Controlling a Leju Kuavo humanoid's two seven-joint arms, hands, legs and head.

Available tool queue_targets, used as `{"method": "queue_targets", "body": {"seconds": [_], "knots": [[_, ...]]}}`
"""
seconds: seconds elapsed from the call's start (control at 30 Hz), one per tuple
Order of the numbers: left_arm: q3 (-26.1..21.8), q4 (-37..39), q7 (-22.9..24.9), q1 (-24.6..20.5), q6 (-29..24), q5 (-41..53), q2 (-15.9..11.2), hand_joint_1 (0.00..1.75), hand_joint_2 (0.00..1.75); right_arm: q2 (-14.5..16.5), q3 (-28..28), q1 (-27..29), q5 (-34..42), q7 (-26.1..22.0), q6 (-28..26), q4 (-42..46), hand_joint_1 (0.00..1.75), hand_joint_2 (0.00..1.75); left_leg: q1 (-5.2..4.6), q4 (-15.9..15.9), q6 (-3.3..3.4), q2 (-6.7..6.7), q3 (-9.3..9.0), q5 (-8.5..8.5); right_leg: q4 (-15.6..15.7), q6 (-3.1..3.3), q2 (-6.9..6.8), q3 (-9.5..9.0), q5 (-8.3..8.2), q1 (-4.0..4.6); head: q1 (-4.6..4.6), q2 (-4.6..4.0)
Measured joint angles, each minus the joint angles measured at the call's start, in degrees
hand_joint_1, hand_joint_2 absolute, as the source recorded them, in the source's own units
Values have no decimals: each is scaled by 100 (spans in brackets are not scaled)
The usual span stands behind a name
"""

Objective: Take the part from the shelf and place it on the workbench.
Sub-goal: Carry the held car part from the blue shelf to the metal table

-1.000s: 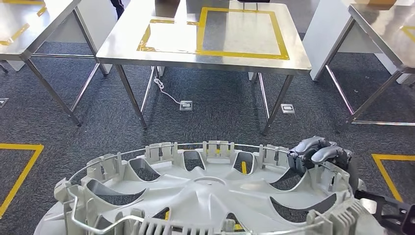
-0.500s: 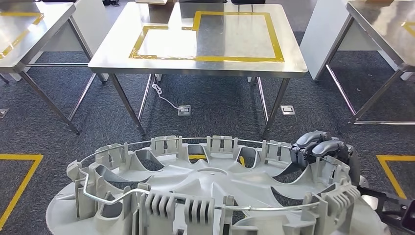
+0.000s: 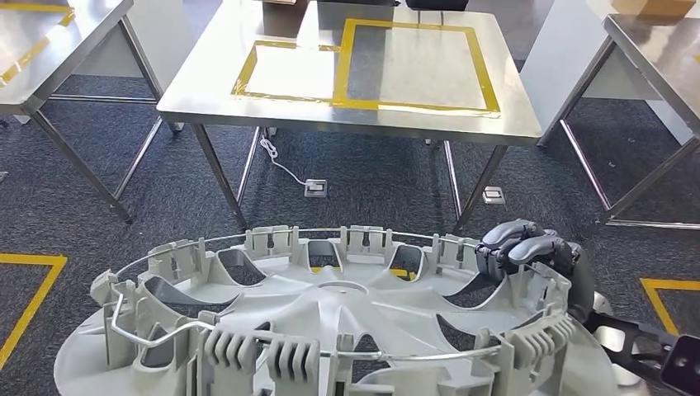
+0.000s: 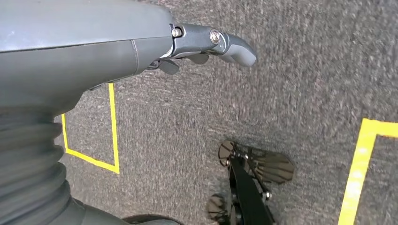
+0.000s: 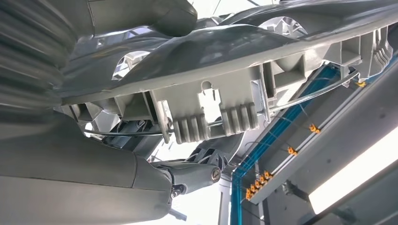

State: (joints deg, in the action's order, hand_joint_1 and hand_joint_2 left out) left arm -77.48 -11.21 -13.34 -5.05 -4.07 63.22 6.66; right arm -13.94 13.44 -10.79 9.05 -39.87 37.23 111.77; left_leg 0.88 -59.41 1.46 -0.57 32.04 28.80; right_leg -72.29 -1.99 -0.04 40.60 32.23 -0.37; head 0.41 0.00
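I've got the large grey plastic wheel cover (image 3: 330, 322) carried flat, ribbed side up, my right hand (image 3: 524, 247) curled over its rim for support. My left hand (image 4: 206, 44) hangs empty, fingers loose. The taped steel surface (image 3: 206, 91) lies ahead.

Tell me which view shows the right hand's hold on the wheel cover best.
The head view: the right hand curls its fingers over the rim of the wheel cover, with most of the part in sight. The right wrist view shows the cover's ribbed edge from close behind the hand. The left wrist view faces the carpet.
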Motion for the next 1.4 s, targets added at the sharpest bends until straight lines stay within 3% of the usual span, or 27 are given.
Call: {"method": "queue_targets", "body": {"seconds": [0.07,0.1,0.17,0.27,0.33,0.43,0.47,0.5,0.57,0.6,0.63,0.7,0.8,0.93,0.97,1.0,1.07,1.13,1.2,1.3,1.33,1.4], "knots": [[0,1,-4,-3,0,-1,9,0,175,13,30,-41,4,-1,-19,-3,175,175,-7,2,-20,-8,-122,83,747,92,-2,-236,-534,35,11,0],[0,2,-9,-7,0,-1,14,0,175,14,46,-69,10,-1,-27,-6,175,175,-11,6,-43,-13,-158,120,1050,137,-3,-342,-620,61,17,0],[0,4,-17,-12,0,-1,22,0,175,15,74,-105,30,-1,-45,-10,175,175,-17,7,-113,-15,-188,156,1316,202,-1,-435,-604,103,25,0],[0,-1,-30,-12,1,-1,10,0,175,14,92,-112,52,0,-71,-12,175,175,-31,-121,-211,-1,-240,189,1406,274,3,-582,-643,61,16,0],[1,-2,-41,-24,3,-1,2,0,175,16,96,-121,55,-4,-80,-12,175,175,-26,-525,-246,8,-49,383,1430,317,-9,-708,-611,36,-20,0],[1,-2,-43,-11,4,-1,-10,0,175,25,105,-100,40,-3,-81,-12,175,175,-18,-1430,-287,11,576,743,1427,350,-3,-803,-508,47,-55,0],[0,-3,-42,0,4,-1,-16,0,175,27,109,-88,33,-1,-81,-12,175,175,-18,-1486,-294,11,687,705,1426,347,5,-845,-469,47,-58,0],[0,-3,-41,8,4,-1,-22,0,175,28,114,-78,30,1,-81,-12,175,175,-18,-1341,-300,13,701,544,1425,337,14,-899,-427,44,-64,0],[0,-4,-42,13,4,-1,-30,0,175,31,120,-69,29,-1,-82,-12,175,175,-18,-626,-294,20,515,-4,1423,302,18,-1023,-325,37,-73,0],[1,-3,-42,12,4,-1,-31,0,175,32,123,-71,29,-1,-82,-12,175,175,-24,-308,-269,26,425,-159,1416,276,20,-1068,-277,41,-77,0],[1,-3,-40,10,4,-1,-31,0,175,32,126,-72,29,-1,-82,-12,175,175,-32,-102,-229,31,361,-263,1412,245,20,-1090,-235,47,-79,0],[1,-2,-41,13,4,-1,-29,0,175,33,134,-72,34,-1,-76,-12,175,175,-49,-17,-132,29,335,-242,1390,179,25,-1109,-202,64,-79,0],[0,-3,-65,18,4,-6,-21,0,175,32,133,-70,51,-1,-44,-9,175,175,-19,13,-31,17,235,-245,1095,95,21,-981,-177,56,-60,0],[0,-5,-90,16,10,-14,-23,0,175,32,127,-34,48,-4,26,-8,175,175,-7,30,23,14,110,-124,-143,-19,18,-109,222,3,-19,0],[0,-4,-91,21,14,-14,-23,0,175,31,127,-21,45,-2,30,-8,175,175,-8,30,17,12,68,-84,-244,-29,18,38,222,-7,-13,0],[0,-4,-91,26,20,-14,-23,0,175,31,123,-13,44,-1,32,-8,175,175,-8,30,7,10,16,-41,-149,-26,18,81,93,-13,-7,0],[0,-3,-89,29,36,-14,-22,0,175,31,114,-11,44,-2,32,-8,175,175,-7,32,-20,5,-102,48,528,20,15,-103,-453,-11,5,0],[0,-2,-85,18,49,-14,-20,0,175,31,104,-10,43,-4,37,-5,175,175,-16,32,-74,2,-183,128,1144,86,5,-323,-716,26,15,0],[0,-2,-77,9,52,-16,-21,0,175,32,96,-3,36,-3,63,3,175,175,-29,16,-158,5,-235,148,1326,160,3,-389,-681,57,20,0],[0,-3,-71,3,55,-26,-29,0,175,37,89,-11,36,-1,123,11,175,175,-26,-185,-249,20,-212,188,1389,285,10,-536,-697,34,2,0],[1,-2,-70,-6,57,-31,-30,0,175,41,87,-24,45,-4,133,12,175,175,-20,-399,-260,23,-103,279,1399,322,8,-592,-679,29,-14,0],[1,-1,-70,-12,61,-39,-26,0,175,49,87,-45,65,-7,141,12,175,175,-14,-1060,-279,27,299,566,1407,372,4,-653,-620,38,-51,0]]}}
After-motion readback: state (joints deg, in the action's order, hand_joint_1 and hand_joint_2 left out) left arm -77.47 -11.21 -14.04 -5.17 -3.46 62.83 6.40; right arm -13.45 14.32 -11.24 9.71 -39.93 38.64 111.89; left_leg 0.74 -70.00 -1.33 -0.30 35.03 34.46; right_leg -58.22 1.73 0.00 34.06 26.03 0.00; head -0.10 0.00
